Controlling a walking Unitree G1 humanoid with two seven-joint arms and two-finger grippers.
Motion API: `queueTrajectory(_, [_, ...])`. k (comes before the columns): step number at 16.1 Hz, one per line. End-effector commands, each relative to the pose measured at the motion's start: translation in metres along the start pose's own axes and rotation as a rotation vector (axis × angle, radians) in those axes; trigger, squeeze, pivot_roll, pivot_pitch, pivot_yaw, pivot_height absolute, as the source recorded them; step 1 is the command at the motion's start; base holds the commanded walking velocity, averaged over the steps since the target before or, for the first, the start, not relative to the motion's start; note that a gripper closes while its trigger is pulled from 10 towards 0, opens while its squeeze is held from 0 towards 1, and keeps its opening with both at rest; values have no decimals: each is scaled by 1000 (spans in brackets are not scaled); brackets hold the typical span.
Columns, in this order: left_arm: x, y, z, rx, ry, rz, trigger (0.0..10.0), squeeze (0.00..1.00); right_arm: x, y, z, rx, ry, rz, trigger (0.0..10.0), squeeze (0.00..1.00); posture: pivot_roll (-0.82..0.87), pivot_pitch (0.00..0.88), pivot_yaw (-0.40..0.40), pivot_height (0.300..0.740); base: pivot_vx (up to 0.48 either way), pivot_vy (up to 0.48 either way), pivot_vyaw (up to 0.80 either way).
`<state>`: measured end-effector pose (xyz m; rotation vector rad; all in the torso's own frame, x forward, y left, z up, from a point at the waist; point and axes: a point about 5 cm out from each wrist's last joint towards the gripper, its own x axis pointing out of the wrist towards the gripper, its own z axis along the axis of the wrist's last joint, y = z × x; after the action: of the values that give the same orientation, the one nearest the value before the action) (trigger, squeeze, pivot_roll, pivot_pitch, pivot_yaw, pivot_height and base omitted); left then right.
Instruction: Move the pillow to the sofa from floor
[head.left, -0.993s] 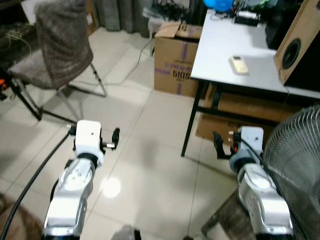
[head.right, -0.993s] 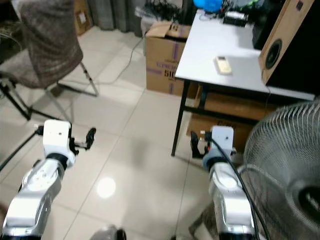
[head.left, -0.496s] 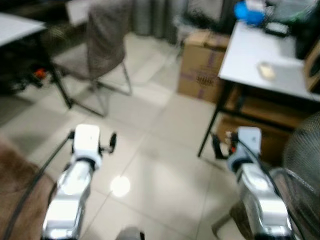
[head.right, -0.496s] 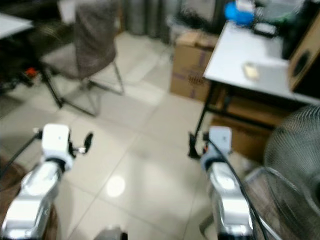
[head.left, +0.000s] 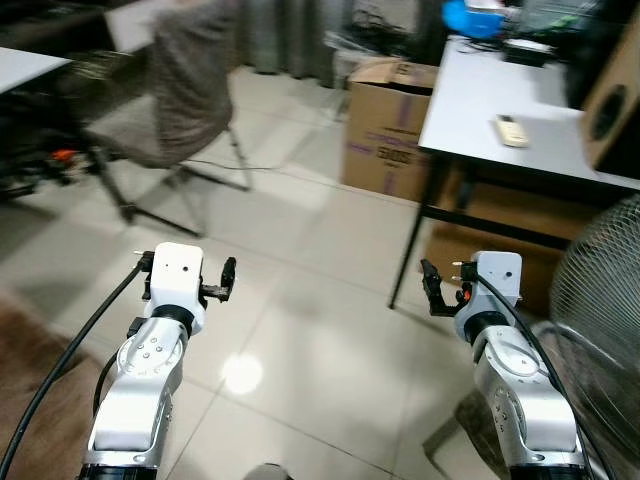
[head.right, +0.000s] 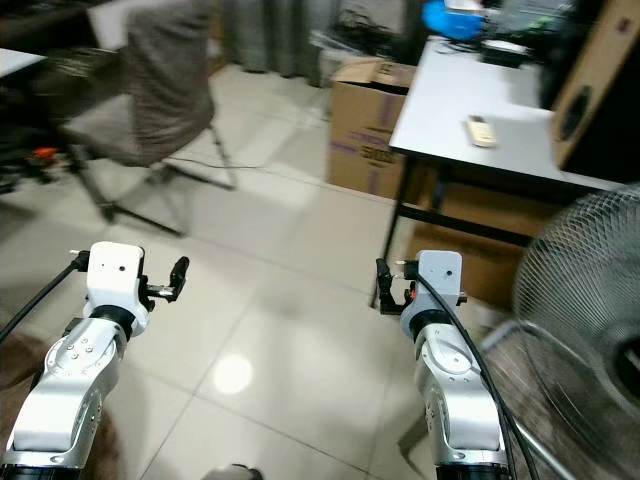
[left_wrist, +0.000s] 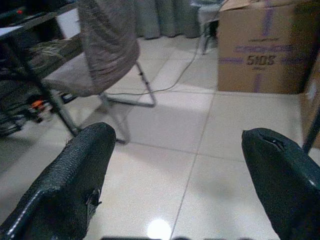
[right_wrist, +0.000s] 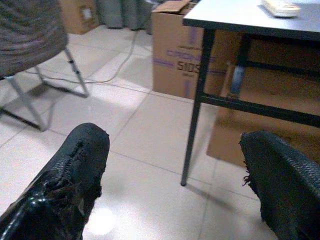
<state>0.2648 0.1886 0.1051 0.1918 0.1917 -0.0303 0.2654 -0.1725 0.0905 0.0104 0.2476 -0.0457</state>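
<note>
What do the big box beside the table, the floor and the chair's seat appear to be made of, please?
The box looks like brown corrugated cardboard, matt, with open flaps and purple print. The floor seems to be glazed ceramic tile: pale, glossy, with grout lines and a lamp reflection. The chair appears upholstered in grey-brown woven fabric on thin metal legs.

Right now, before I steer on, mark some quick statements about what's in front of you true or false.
1. Both grippers are open and hold nothing. True: left gripper, right gripper.
2. A remote control lies on the floor. False: the remote control lies on the white table.
3. A cardboard box stands beside the table. True.
4. The chair is on the robot's right. False: it is to the left.
5. A fan stands at the right. True.
</note>
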Motion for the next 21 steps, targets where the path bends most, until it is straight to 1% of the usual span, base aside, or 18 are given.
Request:
queueTrajectory(1, [3,-2,4,13,-14,-23,10000,0,1,-6,0,1,-5,-36,10000,0,7,0,43,740,0,-334,800])
queueTrajectory(4, [5,-3,9,17,-20,-32,10000,0,1,-6,-1,0,-3,-44,10000,0,3,0,55,740,0,-334,800])
queueTrajectory(8, [2,-4,10,20,-17,-35,10000,0,1,-2,-4,-17,4,-5,10000,0,6,0,53,740,0,-335,800])
queueTrajectory(11, [-1,0,8,24,-16,-25,10000,0,1,0,-6,-16,10,6,10000,0,14,0,45,740,0,-334,800])
queueTrajectory(14, [-4,3,4,26,-15,-15,10000,0,2,5,-6,-18,11,41,10000,0,20,0,36,740,0,-334,800])
queueTrajectory(15, [-3,4,-3,37,-19,-12,10000,0,2,8,-6,-20,10,60,10000,0,20,0,36,740,0,-322,800])
queueTrajectory(18, [1,7,-14,18,-13,8,10000,0,3,11,-6,-9,5,70,10000,0,23,0,35,740,0,0,0])
queueTrajectory(21, [6,16,-23,10,0,7,10000,0,3,9,-7,-19,6,76,10000,0,20,0,40,740,0,0,0])
